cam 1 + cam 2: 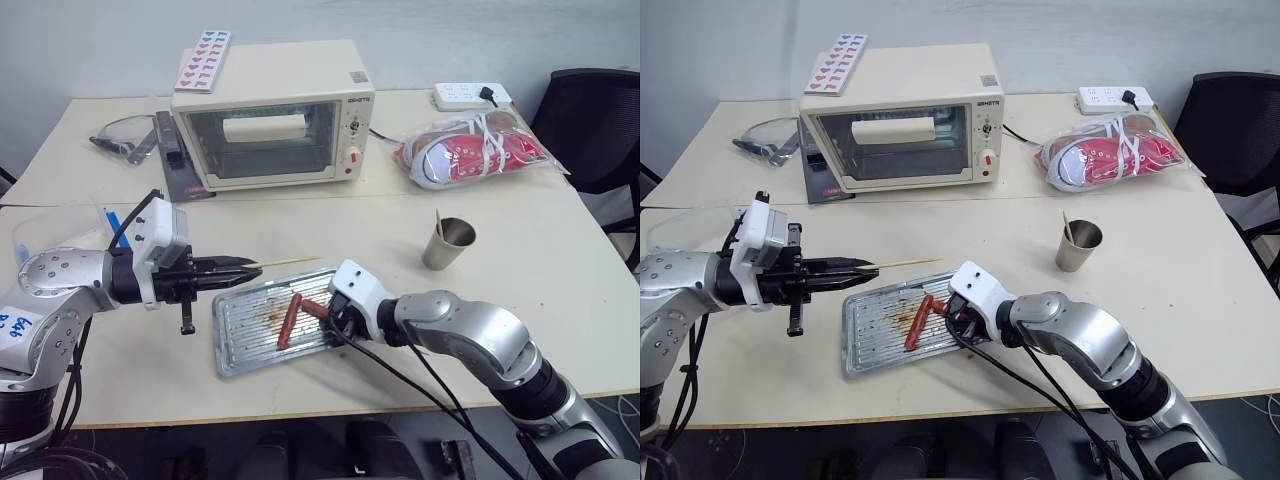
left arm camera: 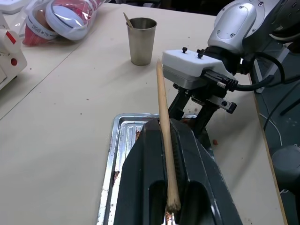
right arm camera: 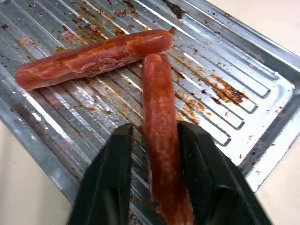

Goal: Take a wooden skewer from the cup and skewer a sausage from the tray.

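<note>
Black fingers, right: the right gripper (image 3: 154, 187) straddles one sausage (image 3: 159, 140) on the tray, a finger (image 3: 110, 173) on each flank; the jaws look near contact, but a firm pinch cannot be confirmed.
Black fingers, left: the left gripper (image 1: 225, 268) is clamped on the wooden skewer (image 1: 285, 262), held roughly level above the tray's near-left end, tip aimed toward the right gripper.
Sausage: it lies lengthwise between the right fingers, its far end touching the second sausage (image 3: 89, 58), which lies across it.
Tray: the tray (image 1: 235, 345) sits on the table in front of the robot, ridged and grease-stained; both sausages lie toward its right end.
Cup: the cup (image 1: 447, 244) stands well apart, back and to the right, with another stick in it.
Step in hand: securing the sausage for piercing, as I judge it.
Doing it well: grip near mid-length, firm but not crushing; lift the end clear of its neighbour; line the skewer's tip with the sausage's long axis.
Risk: greasy skin may slip; an off-axis push could break out the side.
</note>
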{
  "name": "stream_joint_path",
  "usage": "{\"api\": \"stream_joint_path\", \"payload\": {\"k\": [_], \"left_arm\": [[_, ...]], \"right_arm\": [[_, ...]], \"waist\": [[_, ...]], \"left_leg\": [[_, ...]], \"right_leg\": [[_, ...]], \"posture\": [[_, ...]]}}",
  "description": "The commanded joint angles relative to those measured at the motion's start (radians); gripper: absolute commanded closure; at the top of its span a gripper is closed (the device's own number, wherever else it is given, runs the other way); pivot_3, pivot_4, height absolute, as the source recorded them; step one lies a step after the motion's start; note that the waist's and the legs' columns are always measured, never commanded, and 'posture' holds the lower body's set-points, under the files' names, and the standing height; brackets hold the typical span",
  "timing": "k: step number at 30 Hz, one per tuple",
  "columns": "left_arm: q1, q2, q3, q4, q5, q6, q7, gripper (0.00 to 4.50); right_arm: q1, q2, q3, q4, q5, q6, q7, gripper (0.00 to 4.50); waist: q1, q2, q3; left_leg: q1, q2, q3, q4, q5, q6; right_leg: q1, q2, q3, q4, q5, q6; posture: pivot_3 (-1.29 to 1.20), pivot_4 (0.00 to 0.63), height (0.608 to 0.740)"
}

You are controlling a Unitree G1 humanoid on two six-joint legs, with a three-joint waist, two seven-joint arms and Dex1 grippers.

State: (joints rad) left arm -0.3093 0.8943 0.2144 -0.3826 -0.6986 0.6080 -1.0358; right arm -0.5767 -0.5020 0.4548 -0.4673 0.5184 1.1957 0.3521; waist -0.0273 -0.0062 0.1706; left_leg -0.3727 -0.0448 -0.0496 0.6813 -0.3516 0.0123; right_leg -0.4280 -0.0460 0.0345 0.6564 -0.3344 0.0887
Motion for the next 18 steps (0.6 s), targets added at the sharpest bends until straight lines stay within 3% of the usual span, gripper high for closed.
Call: {"api": "stream_joint_path", "payload": {"k": [1,10,18], "left_arm": [[-0.015,0.0,0.004,-0.016,0.002,-0.015,0.006,4.5],[-0.031,-0.004,-0.011,0.0,0.011,-0.025,0.006,4.5],[-0.076,-0.017,-0.05,0.086,0.036,-0.041,-0.027,4.5]], "right_arm": [[0.031,-0.003,0.02,0.017,-0.03,0.018,0.014,4.11],[0.03,-0.023,0.027,0.01,-0.079,-0.003,0.046,4.11],[-0.041,-0.278,0.037,-0.061,-0.232,-0.335,0.273,4.11]], "waist": [[0.0,0.0,0.0],[0.0,0.0,0.0],[0.002,0.0,0.0]], "left_leg": [[0.0,0.0,0.0,0.0,0.0,0.0],[0.0,0.0,0.0,0.0,0.0,0.0],[0.0,-0.002,0.0,0.001,0.0,0.0]], "right_leg": [[0.0,0.0,0.0,0.0,0.0,0.0],[0.0,0.0,0.0,0.0,0.0,0.0],[0.0,-0.001,0.0,0.0,0.0,0.0]], "posture": [[0.0,0.15,0.74],[0.0,0.15,0.74],[0.0,0.15,0.74]]}}
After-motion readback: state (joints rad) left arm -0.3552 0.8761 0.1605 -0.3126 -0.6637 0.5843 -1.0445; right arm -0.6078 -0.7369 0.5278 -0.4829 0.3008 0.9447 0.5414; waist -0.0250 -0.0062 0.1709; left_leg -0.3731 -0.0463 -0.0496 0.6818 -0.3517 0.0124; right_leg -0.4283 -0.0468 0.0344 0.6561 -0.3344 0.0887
